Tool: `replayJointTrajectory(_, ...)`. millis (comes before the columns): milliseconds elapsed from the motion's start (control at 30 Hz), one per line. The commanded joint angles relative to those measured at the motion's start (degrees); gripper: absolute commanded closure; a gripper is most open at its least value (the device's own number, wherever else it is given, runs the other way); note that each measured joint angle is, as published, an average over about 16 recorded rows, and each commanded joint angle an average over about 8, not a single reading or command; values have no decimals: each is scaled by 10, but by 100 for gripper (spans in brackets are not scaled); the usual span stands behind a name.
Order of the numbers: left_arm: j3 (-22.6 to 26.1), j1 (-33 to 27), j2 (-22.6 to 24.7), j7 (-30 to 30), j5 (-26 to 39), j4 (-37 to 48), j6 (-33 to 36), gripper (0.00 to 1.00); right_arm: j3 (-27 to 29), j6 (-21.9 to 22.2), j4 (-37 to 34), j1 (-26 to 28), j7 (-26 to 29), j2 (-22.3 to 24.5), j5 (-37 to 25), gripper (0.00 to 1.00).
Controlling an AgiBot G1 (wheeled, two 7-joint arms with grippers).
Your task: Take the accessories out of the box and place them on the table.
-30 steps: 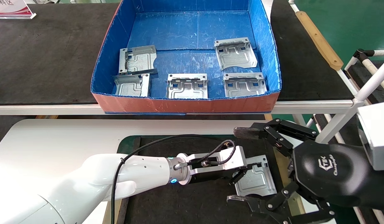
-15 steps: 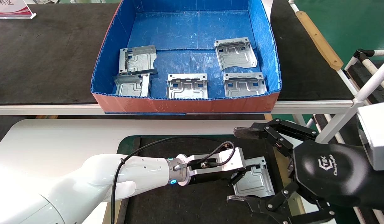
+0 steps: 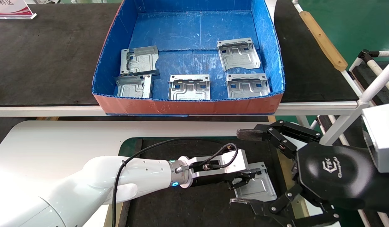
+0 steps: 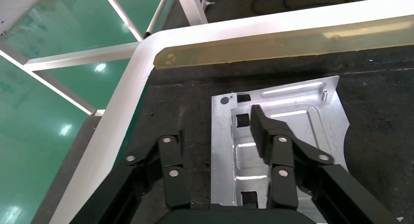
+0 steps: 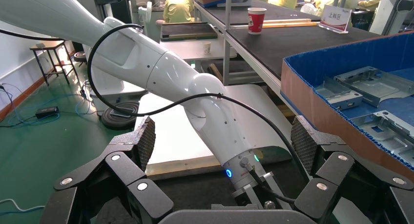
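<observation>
One silver accessory lies flat on the black mat of the white table. My left gripper hovers just over it, open: one finger is above the plate, the other is over the mat beside its edge. Several more accessories lie in the blue box on the bench beyond. My right gripper stands open at the mat's right end, facing the left gripper and holding nothing.
The box sits on a long black bench with a white frame. A tan strip edges the mat near the table's rounded corner. White tube framing stands at the right. A paper cup stands on a far bench.
The plate has settled lower and flatter onto the mat, and my left gripper's fingers have spread apart off it. The right arm has not moved.
</observation>
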Motion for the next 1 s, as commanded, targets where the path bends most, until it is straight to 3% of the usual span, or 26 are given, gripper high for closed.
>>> replayJointTrajectory(33,0,0,0,0,1,0,0,0,0,0,0,0,0,0,0,0)
replayJointTrajectory(367,-23,8,-17,-15,1,-14,19,0,0,0,0,0,0,0,0,0)
replayJointTrajectory(1000,-201,67,-152,-137,-1,-127,169,0,0,0,0,0,0,0,0,0)
